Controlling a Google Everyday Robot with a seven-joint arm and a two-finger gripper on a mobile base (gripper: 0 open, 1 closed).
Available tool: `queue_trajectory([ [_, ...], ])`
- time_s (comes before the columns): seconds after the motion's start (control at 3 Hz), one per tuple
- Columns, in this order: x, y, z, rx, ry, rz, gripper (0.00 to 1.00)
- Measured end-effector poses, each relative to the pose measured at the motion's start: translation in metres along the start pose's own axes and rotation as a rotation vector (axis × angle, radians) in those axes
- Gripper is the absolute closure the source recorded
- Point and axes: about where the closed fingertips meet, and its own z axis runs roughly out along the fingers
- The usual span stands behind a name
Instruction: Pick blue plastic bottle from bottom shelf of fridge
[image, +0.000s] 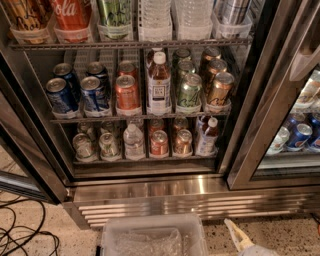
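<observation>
Low in the near right corner, the gripper (239, 236) shows only as a cream-coloured tip over the speckled floor. It sits in front of the fridge's base and well apart from every drink. How far open it is cannot be told, but it has hold of nothing.

The blue plastic bottle (207, 136) stands upright at the right end of the bottom shelf (145, 160), with a white cap, dark liquid and a pale label. Just left of it on the same rack is a copper can (183, 142), then a red can (159, 143), a clear water bottle (134, 142) and two silver cans (109, 145) at the left end. More cans stand behind these, farther in.

On the rack above, a taller amber bottle (159, 85) with a white label stands in the middle. A green can (189, 93) and a gold can (219, 90) are to its right, and an orange can (127, 93) and blue cans (93, 95) to its left. The highest rack in view carries bottles and cans in clear trays (155, 31).

Below the racks, the fridge (150, 187) has a steel sill and a ribbed grille (200, 207). To the right, a second cooler (280, 165) holds blue-and-white cans (300, 136). On the near floor a clear plastic bin (150, 235) sits in front of the grille, left of the gripper, and black cables (25, 235) lie at the far left.
</observation>
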Motion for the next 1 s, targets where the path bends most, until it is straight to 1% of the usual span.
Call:
queue_trajectory([
  [0.33,-0.0024,-0.0126,0.0040,0.080,-0.033,-0.025,0.00],
  [0.67,-0.0027,-0.0125,0.0033,0.082,-0.028,-0.031,0.00],
  [1.0,-0.0044,-0.0174,0.0091,0.143,-0.090,-0.009,0.00],
])
